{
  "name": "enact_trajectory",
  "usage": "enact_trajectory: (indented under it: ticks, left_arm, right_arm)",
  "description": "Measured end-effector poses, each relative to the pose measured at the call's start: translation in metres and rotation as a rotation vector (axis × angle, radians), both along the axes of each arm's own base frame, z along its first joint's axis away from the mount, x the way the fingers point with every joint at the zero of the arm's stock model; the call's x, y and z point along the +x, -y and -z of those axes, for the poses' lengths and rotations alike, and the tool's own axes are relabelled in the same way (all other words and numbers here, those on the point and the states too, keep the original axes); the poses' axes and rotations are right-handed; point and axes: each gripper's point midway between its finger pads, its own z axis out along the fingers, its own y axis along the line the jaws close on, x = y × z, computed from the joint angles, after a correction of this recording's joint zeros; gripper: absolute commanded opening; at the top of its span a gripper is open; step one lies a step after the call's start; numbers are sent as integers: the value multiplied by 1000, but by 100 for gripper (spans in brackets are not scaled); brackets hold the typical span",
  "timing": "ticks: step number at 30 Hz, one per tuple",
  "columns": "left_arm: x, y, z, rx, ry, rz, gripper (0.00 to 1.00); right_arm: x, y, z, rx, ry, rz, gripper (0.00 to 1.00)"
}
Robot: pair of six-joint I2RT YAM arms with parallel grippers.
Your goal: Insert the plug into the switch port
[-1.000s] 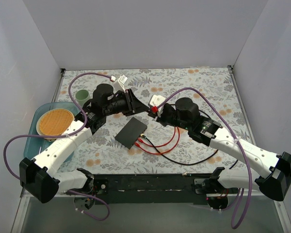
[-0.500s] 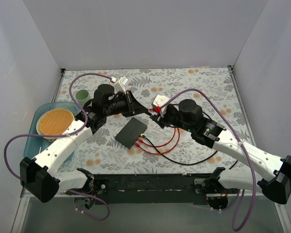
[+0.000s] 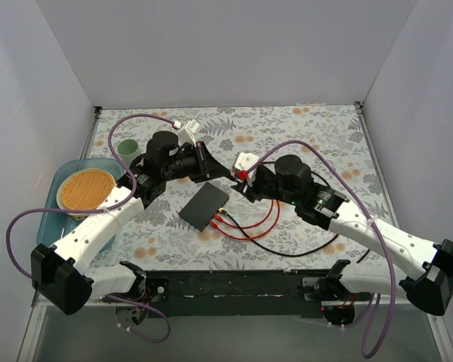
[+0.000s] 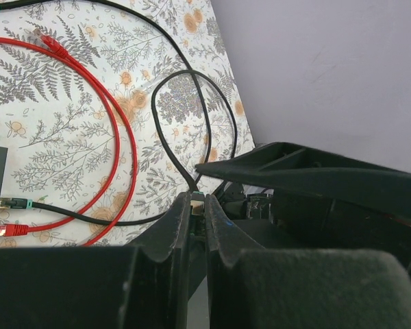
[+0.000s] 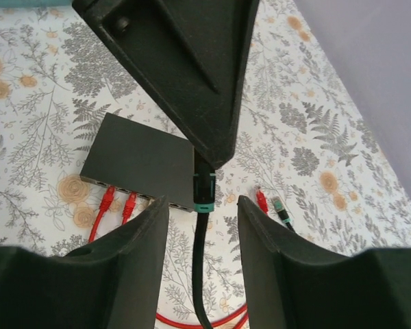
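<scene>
Three plain pale walls box in your tabletop, which is covered edge to edge in a fern-and-flower print. Your left fingers are clenched on the plug of the black cable, held in the air near the switch. The switch lies flat mid-tabletop with two red leads in its sockets. Your right fingers stand released, one either side of that cable, not touching it

The switch is a flat matte-black box lying skewed on the table. Two red plugs sit in the sockets along one long edge. The plug, black with a teal band, is pinched in the left gripper, clear of the switch.
</scene>
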Motion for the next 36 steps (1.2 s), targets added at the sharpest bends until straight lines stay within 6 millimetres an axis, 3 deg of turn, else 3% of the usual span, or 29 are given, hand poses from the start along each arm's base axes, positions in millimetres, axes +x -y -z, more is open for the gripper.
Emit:
enact_trajectory:
  ticks: [6, 10, 14, 15, 18, 21, 26, 32, 36]
  left_arm:
    - [-1, 0, 0, 1, 1, 10, 0]
    - [-4, 0, 2, 7, -6, 20, 0]
    - [-4, 0, 2, 8, -3, 25, 0]
    - [-4, 0, 2, 8, -2, 25, 0]
    - [-4, 0, 2, 9, 0, 27, 0]
    - [-4, 1, 3, 10, -1, 27, 0]
    - [-4, 1, 3, 11, -3, 27, 0]
    - [-4, 1, 4, 11, -5, 28, 0]
    - [-2, 0, 5, 16, -1, 22, 0]
  right_arm:
    - [-1, -6, 23, -58, -45, -30, 25]
    - [2, -6, 25, -71, -45, -24, 11]
    - [2, -5, 25, -75, -47, -21, 17]
    - [2, -5, 25, -75, -47, -21, 27]
    - [1, -6, 24, -71, -50, -23, 38]
    - [0, -6, 22, -65, -46, -25, 41]
    - [-1, -4, 11, -40, -24, -25, 33]
    - [-1, -4, 8, -27, -27, -20, 12]
    - [1, -6, 10, -30, -35, -18, 13]
